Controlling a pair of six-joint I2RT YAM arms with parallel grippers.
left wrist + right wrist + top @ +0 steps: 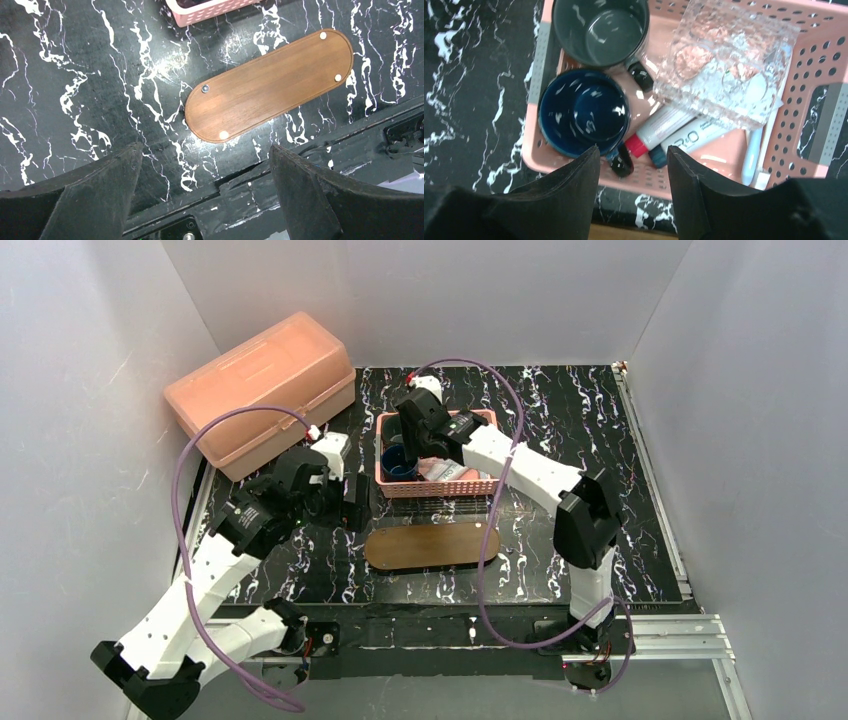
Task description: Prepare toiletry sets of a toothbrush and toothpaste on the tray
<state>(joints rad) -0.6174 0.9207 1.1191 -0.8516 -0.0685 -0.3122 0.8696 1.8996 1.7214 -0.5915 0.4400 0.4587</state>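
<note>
1. Right gripper (633, 152), jaws parted and empty, hangs over the pink basket (809, 65) where the toothpaste tubes (659, 127) lie, poised to pick.
2. Left gripper (205, 150), spread wide, hovers near the unfilled tray (270, 82) on the surface (75, 75).

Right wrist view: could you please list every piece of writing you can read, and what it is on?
"R:O", roughly, first letter unsure: large grey letters on the blue-capped tube in the pink basket.
Small print above it: too blurred to read.
Red-capped tube: no legible writing.
</note>
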